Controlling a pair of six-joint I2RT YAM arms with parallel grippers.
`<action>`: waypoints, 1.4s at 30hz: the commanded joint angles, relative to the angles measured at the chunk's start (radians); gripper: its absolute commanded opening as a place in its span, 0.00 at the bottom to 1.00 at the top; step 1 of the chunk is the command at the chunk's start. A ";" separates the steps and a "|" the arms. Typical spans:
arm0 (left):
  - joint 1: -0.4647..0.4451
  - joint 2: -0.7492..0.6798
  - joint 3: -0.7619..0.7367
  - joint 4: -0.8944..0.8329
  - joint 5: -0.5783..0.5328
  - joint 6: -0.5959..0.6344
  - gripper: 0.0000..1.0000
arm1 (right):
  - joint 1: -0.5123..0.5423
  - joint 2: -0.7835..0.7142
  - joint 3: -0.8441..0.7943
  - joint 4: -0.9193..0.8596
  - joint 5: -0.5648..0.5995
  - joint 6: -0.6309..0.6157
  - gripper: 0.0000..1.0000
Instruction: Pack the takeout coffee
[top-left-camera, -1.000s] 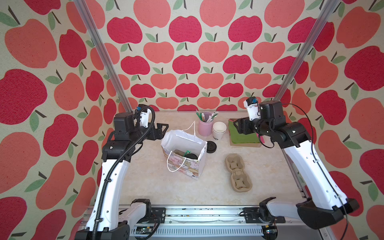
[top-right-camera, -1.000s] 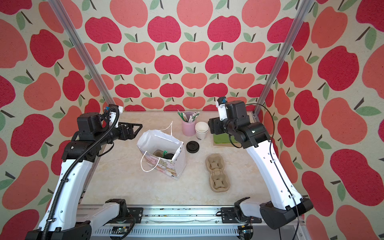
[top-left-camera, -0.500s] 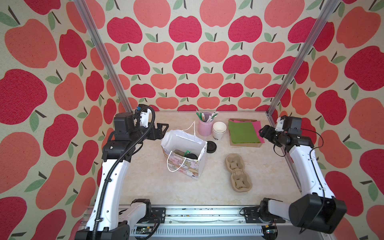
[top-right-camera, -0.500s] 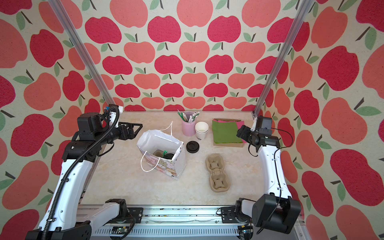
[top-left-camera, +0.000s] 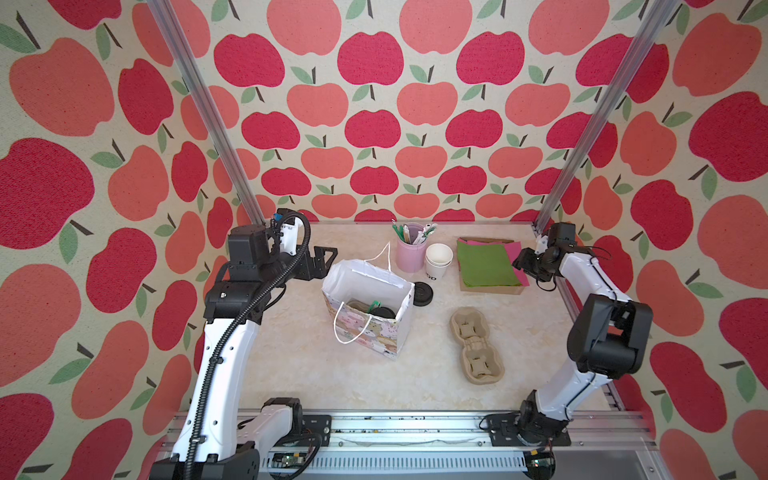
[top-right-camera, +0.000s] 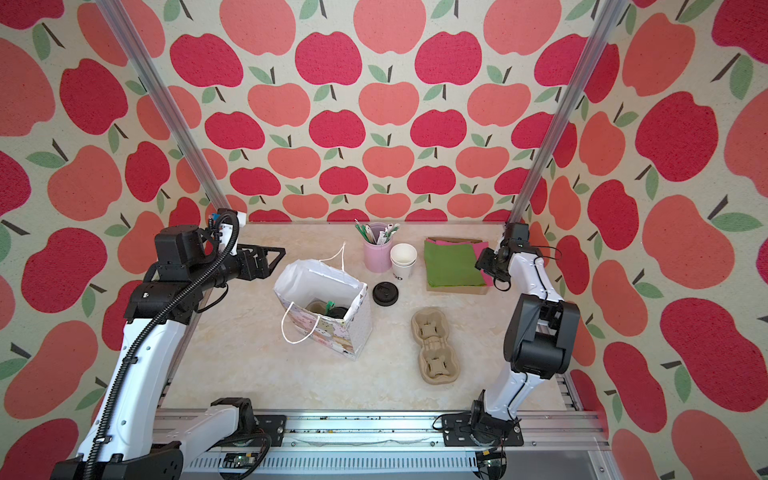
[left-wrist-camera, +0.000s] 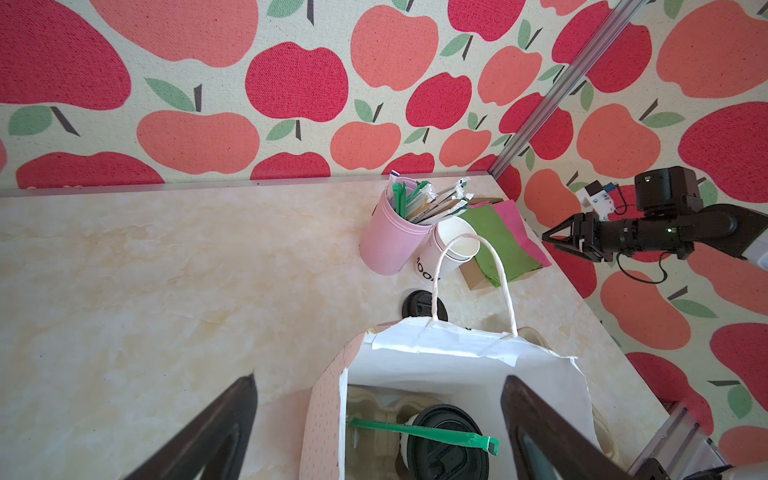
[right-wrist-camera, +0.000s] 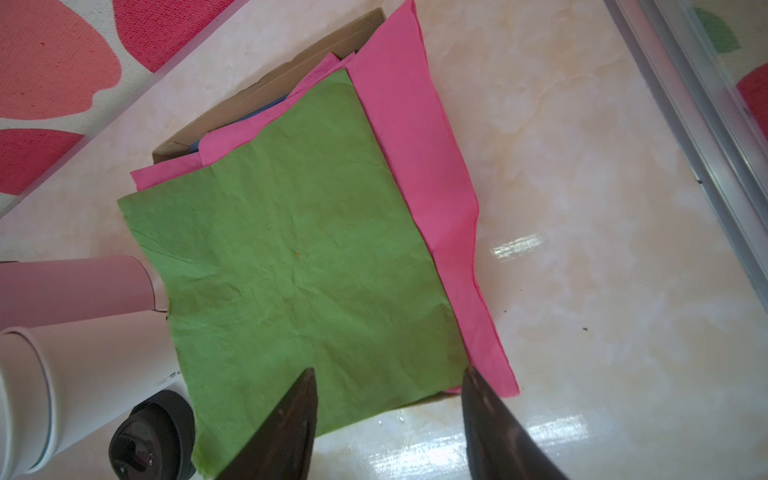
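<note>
While the right gripper (top-left-camera: 518, 262) is held parted and empty over the green napkin (top-left-camera: 484, 264), right of frame centre, and the left gripper (top-left-camera: 328, 264) wide open, the pink napkin (right-wrist-camera: 415, 145) may be pinched along.

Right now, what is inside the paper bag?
A black-lidded cup seems seated in a tan pulp carrier, a green stirrer across it. The paper bag hides the cup's side and the bottom.

White arms (top-left-camera: 239, 353), black joints (top-left-camera: 609, 336), ribbed cable (top-left-camera: 214, 362)
</note>
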 joint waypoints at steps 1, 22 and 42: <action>0.005 -0.017 0.002 0.000 0.009 0.012 0.94 | 0.001 0.086 0.092 -0.014 -0.023 -0.055 0.54; 0.006 -0.018 -0.011 -0.011 -0.002 0.020 0.94 | 0.029 0.454 0.473 -0.224 -0.081 -0.233 0.37; 0.007 -0.023 -0.024 -0.001 0.000 0.018 0.95 | 0.079 0.328 0.483 -0.260 0.042 -0.295 0.00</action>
